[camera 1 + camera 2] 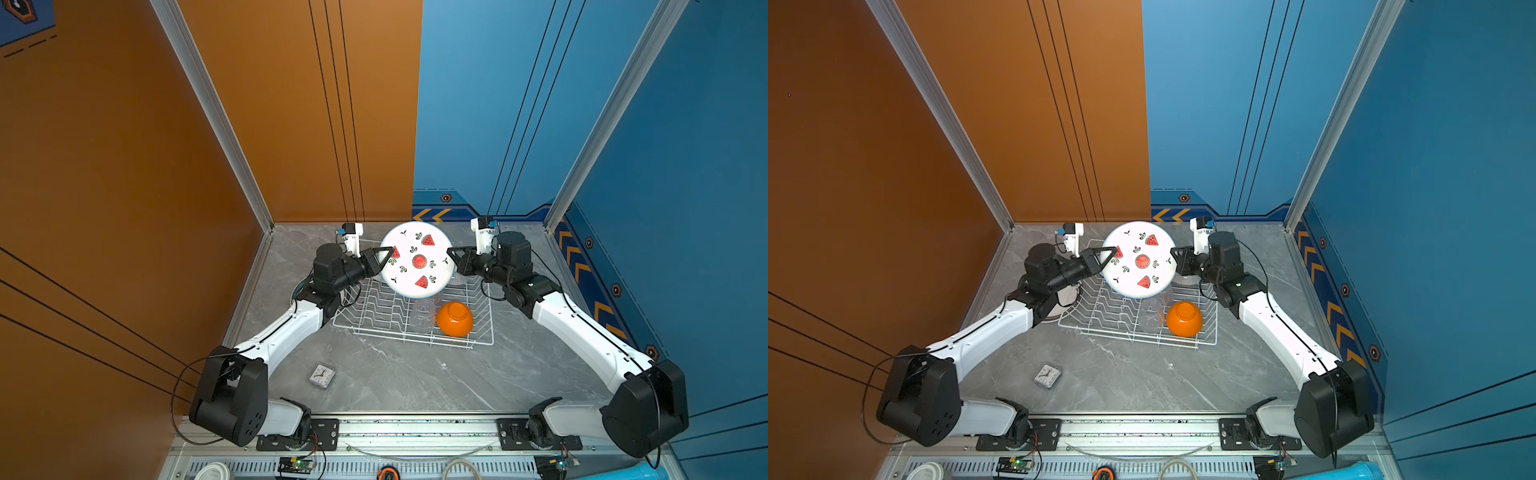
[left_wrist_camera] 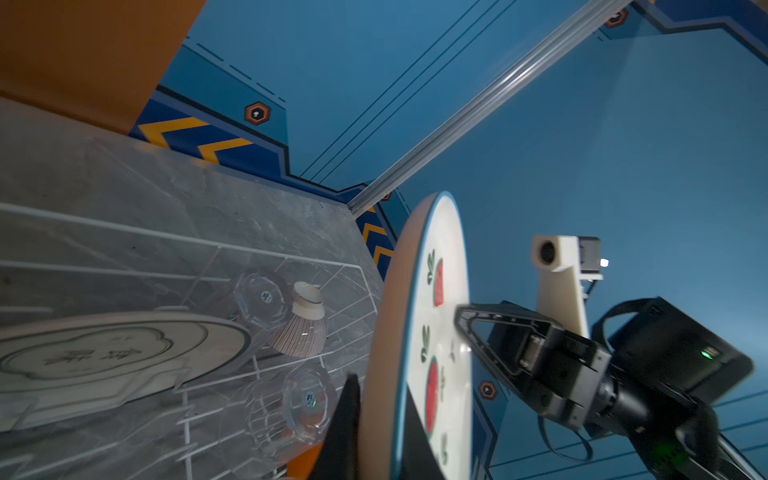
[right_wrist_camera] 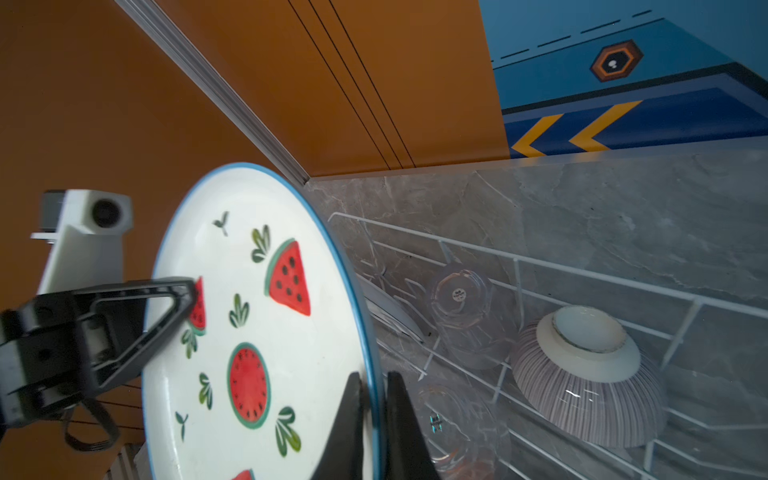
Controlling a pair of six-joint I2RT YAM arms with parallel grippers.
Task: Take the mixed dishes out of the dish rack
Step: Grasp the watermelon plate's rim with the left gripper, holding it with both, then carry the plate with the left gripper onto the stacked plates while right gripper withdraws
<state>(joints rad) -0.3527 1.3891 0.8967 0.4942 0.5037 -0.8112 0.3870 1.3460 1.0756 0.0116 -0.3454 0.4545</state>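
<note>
While on plate [image 1: 417, 259], end effectors [image 1: 390, 252] [image 1: 450, 252] closed

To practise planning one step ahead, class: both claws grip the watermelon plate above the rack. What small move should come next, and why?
Probably open the right claw, leaving the watermelon plate to the left claw to carry sideways toward the robot's left, clear of the rack. The left claw and right claw pinch opposite rims, it hangs above the rack, and a second plate lies on the table there.
</note>
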